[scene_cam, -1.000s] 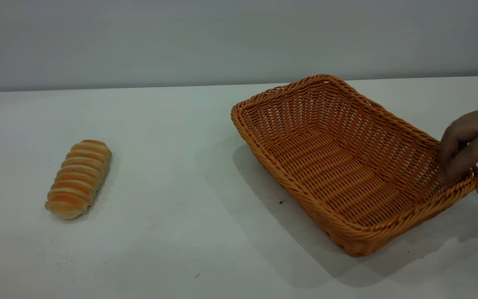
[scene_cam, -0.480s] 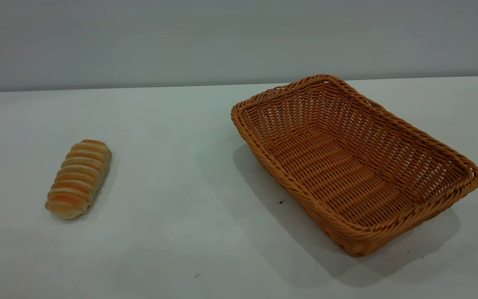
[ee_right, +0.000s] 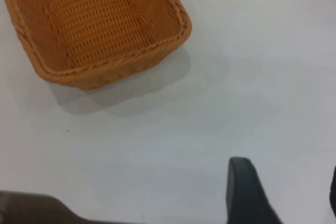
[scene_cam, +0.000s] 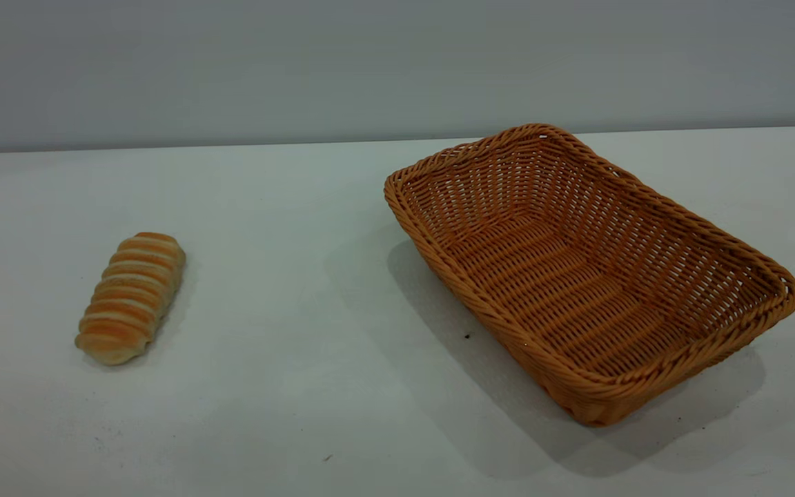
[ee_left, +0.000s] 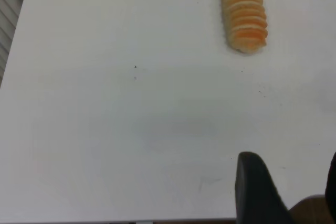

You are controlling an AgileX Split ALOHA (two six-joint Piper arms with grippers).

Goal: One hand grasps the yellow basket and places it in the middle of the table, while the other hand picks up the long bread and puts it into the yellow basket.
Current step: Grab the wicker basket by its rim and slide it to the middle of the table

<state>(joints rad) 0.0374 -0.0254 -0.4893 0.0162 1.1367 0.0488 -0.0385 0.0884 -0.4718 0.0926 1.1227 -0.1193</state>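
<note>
Exterior view: neither arm in frame. The long bread lies flat on the table toward the left arm's side; the yellow basket sits empty toward the right arm's side, skewed, one corner pointing to the back wall. The two are well apart, bare table between them. Left wrist view: left gripper shows one dark finger plainly and a sliver of the other at the frame edge, a broad gap between, so it stands wide and holds nothing. The bread is well ahead of it, out in front of the fingertips, not touched. Right wrist view: right gripper likewise wide and empty, one finger clear, the other only at the edge. The basket's near corner and braided rim lie ahead of it and off to one side, apart from the fingers. Judgement: the task has not started; both arms appear parked at the outset, and the step in hand is the first reach. Next move, as I read it: right gripper travels forward and down to straddle the basket rim, one finger inside the wall and one outside, then closes and drags or lifts it toward mid-table. Left gripper would need to line up across the bread's short width before descending.
</note>
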